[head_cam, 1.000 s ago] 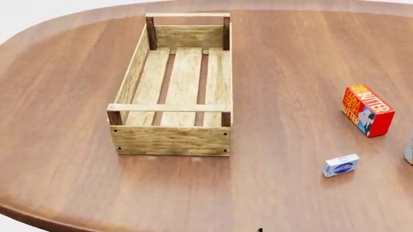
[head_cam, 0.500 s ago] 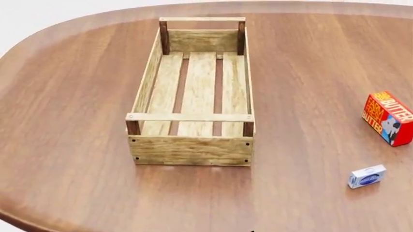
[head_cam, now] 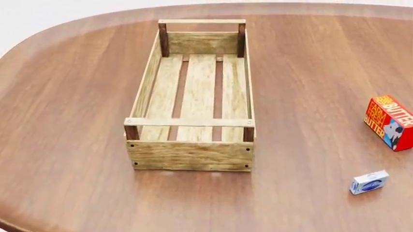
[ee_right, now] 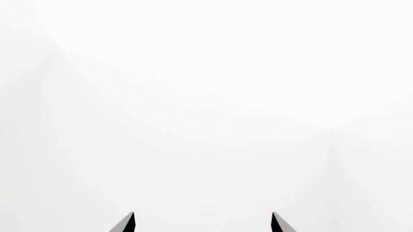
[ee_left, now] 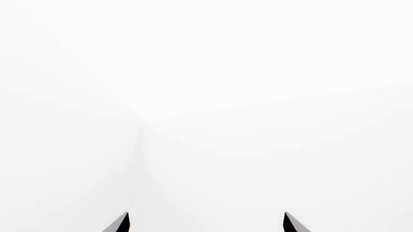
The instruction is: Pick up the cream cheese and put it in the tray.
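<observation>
Seen from the head, left to right, all placed against the tray: tray (head_cam: 191,155) standing on the brown wooden worktop (head_cam: 71,121), long axis running away from the robot, light slats on its floor with dark gaps between, dark corner posts, a rail across each end, nothing inside it; well apart to the tray's right and level with its near half, a red-orange butter box (head_cam: 390,122) lying tilted at the view's right edge, printed face up; nearer the robot than that box, also well right of the tray and a little nearer than its near end wall, the cream cheese (head_cam: 369,181), small, white-grey with a blue oval mark, flat on the worktop, touching neither tray nor butter box; no arm visible over the worktop in this view.

Left wrist view: only two dark fingertips (ee_left: 119,223) of the left hand (ee_left: 205,223) at the picture's edge, set wide apart, nothing between them, blank white beyond.

Right wrist view: much the same; right hand (ee_right: 202,223) showing two dark fingertips (ee_right: 279,223) spread wide, holding nothing, white background only.
</observation>
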### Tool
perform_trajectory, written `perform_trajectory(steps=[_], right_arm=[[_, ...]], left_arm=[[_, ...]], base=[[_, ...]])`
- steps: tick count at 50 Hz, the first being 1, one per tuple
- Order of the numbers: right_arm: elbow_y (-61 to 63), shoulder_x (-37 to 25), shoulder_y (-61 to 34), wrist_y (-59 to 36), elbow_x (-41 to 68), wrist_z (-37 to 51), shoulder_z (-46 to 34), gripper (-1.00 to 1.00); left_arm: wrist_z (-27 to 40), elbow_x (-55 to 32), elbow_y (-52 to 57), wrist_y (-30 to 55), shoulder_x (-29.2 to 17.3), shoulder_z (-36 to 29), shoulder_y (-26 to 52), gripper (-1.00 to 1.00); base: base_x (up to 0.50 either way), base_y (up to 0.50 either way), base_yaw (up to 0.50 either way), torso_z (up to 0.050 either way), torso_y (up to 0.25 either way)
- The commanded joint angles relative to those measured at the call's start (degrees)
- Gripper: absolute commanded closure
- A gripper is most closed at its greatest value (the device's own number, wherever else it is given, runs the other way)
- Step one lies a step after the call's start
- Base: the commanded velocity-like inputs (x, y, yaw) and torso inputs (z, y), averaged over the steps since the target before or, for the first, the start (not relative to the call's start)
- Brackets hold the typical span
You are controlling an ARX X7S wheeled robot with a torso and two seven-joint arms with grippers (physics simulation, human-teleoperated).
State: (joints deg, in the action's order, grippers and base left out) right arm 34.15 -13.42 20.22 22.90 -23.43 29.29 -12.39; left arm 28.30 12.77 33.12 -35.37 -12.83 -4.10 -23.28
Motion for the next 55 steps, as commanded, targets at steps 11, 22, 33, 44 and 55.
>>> perform_trajectory(steps=[11, 22, 33, 44, 55], right_arm=[[0.5, -0.9, 0.1, -0.5, 0.9, 0.2, -0.7, -1.0], [0.7, -1.3, 0.0, -0.7, 1.1, 0.2, -1.1, -1.0], [0.6, -1.4, -0.2, -1.2, 0.5, 0.4, -1.5, -1.0], [0.8, -1.5, -0.2, -1.7, -0.5, 0.6, -1.8, -1.0], [1.0, -1.6, -0.2, -2.2, -0.7, 0.8, -2.0, -1.0]], left_arm=[[1.3, -0.4, 0.2, -0.1, -0.6, 0.2, -0.1, -1.0], [1.8, -0.4, 0.2, -0.1, -1.0, 0.1, -0.1, -1.0], [2.1, -0.1, 0.3, 0.1, -1.2, -0.2, 0.0, -1.0], [2.5, 0.0, 0.4, 0.2, -1.4, -0.4, -0.1, -1.0], [2.7, 0.3, 0.3, 0.3, -1.7, -0.8, 0.0, -1.0]], base=[[0.15, 0.0, 0.0, 0.0, 0.0], [0.17, 0.0, 0.0, 0.0, 0.0], [0.18, 0.0, 0.0, 0.0, 0.0], [0.18, 0.04, 0.0, 0.0, 0.0], [0.18, 0.15, 0.0, 0.0, 0.0]])
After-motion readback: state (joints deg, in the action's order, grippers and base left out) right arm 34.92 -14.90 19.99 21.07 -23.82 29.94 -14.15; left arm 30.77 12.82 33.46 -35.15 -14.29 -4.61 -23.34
